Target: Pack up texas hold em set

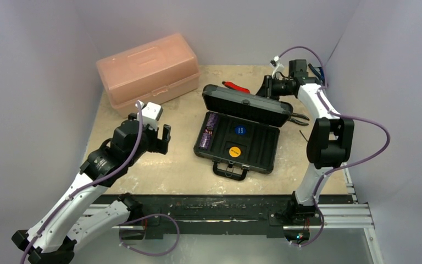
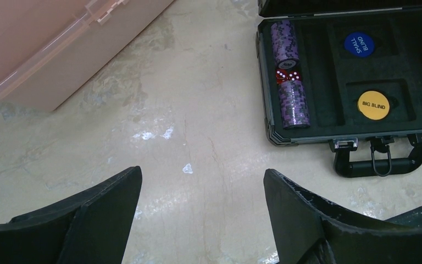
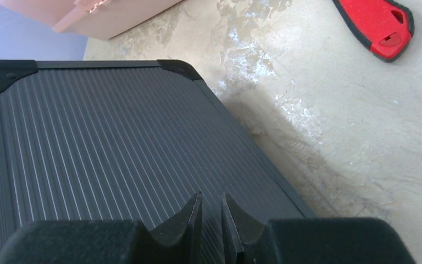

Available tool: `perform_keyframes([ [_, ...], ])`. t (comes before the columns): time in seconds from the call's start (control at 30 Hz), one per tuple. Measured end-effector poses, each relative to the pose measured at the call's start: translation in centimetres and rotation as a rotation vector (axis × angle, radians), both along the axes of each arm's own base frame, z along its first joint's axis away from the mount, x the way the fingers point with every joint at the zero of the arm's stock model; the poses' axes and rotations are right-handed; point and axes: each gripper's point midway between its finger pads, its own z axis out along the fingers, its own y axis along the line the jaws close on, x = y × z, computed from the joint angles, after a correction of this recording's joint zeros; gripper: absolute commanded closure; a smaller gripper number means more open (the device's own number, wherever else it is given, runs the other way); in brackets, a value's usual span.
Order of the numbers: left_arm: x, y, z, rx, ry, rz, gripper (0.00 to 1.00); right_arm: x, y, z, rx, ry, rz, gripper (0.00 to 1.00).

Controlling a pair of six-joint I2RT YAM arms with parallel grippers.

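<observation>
On the tabletop (image 1: 170, 170), open black briefcase (image 1: 261, 146), purple chip stacks (image 2: 294, 104), red dice (image 2: 287, 75) and orange disc (image 2: 373, 104) bedded inside. Left pincer (image 2: 203, 176) spread wide, hovering over tabletop left of it. Right pincer (image 3: 211, 201) pressed together, at the ribbed back of the raised lid (image 3: 115, 143).

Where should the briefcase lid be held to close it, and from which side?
Probably by its free upper edge, from the far side: the lid stands open, hinged at its lower edge, with its ribbed outer face turned that way.
</observation>
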Motion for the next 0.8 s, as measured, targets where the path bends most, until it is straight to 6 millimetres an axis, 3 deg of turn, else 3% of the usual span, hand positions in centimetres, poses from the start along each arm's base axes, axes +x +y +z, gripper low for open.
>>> perform_keyframes([
  [0.4, -0.6, -0.1, 0.6, -0.010, -0.024, -0.006, 0.19, -2.5, 1.9, 0.1, -0.036, -0.007, 0.020, 0.79],
  [0.6, -0.8, -0.1, 0.5, 0.004, -0.024, -0.007, 0.19, -3.2, 2.7, -0.9, -0.061, 0.009, 0.028, 0.79],
  [0.7, -0.9, -0.1, 0.4, 0.009, -0.024, -0.007, 0.19, -3.3, 2.9, -1.2, -0.074, 0.012, 0.027, 0.74],
  [0.8, -0.9, -0.1, 0.4, 0.011, -0.026, -0.005, 0.19, -3.3, 2.8, -1.2, -0.088, 0.012, 0.008, 0.59],
])
